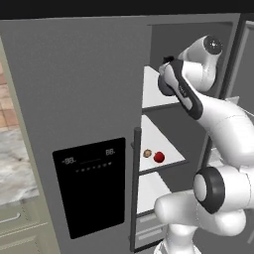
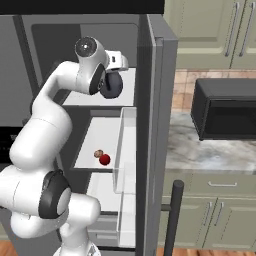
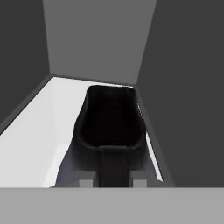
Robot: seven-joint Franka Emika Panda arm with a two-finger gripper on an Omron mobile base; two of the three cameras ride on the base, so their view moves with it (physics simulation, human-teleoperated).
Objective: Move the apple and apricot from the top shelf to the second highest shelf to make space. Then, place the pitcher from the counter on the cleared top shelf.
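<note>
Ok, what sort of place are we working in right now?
A home kitchen, rendered rather than real. The arm reaches into an open fridge with white shelves holding an apple; beside it runs a marbled counter over sage-green cabinets, with a black microwave on top.

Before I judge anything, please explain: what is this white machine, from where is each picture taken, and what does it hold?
It is a white robot arm on a driving base, reaching into an open fridge. Two pictures come from cameras on the base, behind the arm, left and right. The third comes from a camera on the hand. The gripper has its jaws shut on the dark pitcher, at the top shelf. The hand picture looks down over that pitcher. On the second highest shelf lie the red apple and the tan apricot, side by side.
</note>
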